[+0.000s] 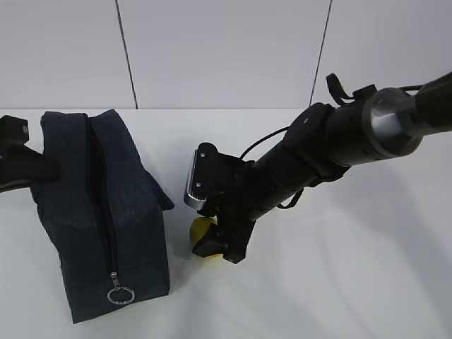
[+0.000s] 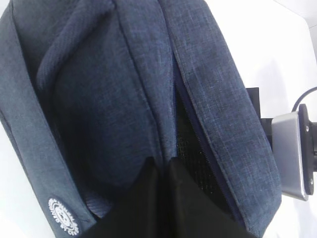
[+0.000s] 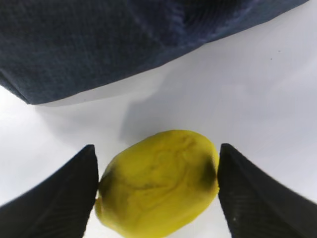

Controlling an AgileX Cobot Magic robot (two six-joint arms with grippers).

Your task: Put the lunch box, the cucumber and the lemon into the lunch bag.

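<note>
A plain white bench (image 1: 367,282) is filling the lower part of the exterior view — matte, unmarked, and catching soft grey shadows. Behind it a pale grey-white wall (image 1: 226,49) is rising, divided into wide panels by two thin dark seams (image 1: 127,53) running slightly aslant. The light is falling evenly and diffusely — no hard glare is showing anywhere.

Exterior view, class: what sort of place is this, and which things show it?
Probably a robot test bench, not a kitchen: a bare white table, plain white wall panels, and a black robot arm over a lemon beside a lunch bag.
</note>
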